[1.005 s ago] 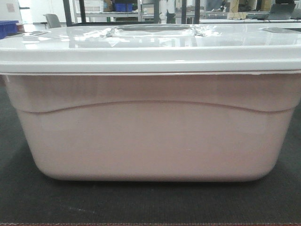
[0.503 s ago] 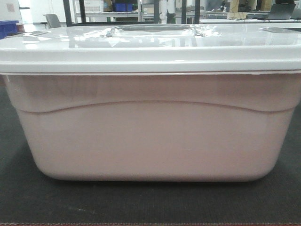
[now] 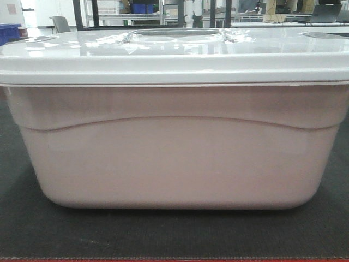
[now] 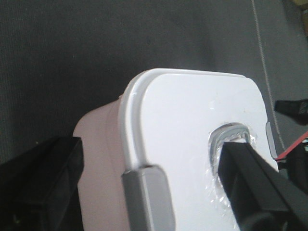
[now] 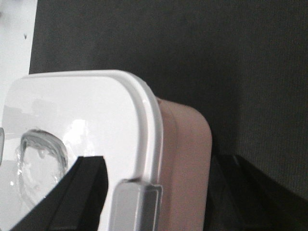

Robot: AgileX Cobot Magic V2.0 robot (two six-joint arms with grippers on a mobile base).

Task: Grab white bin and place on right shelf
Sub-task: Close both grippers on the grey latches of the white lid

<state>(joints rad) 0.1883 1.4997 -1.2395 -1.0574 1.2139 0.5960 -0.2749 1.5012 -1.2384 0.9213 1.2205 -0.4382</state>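
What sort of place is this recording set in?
Probably a lab or storeroom: metal shelving racks and blue plastic crates stand behind the large pinkish-white plastic bin on a dark mat.

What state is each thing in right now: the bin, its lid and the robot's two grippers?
white bin, upright, resting on the dark mat.
lid, on and closed.
left gripper, open, above one end of the bin.
right gripper, open, above the other end.
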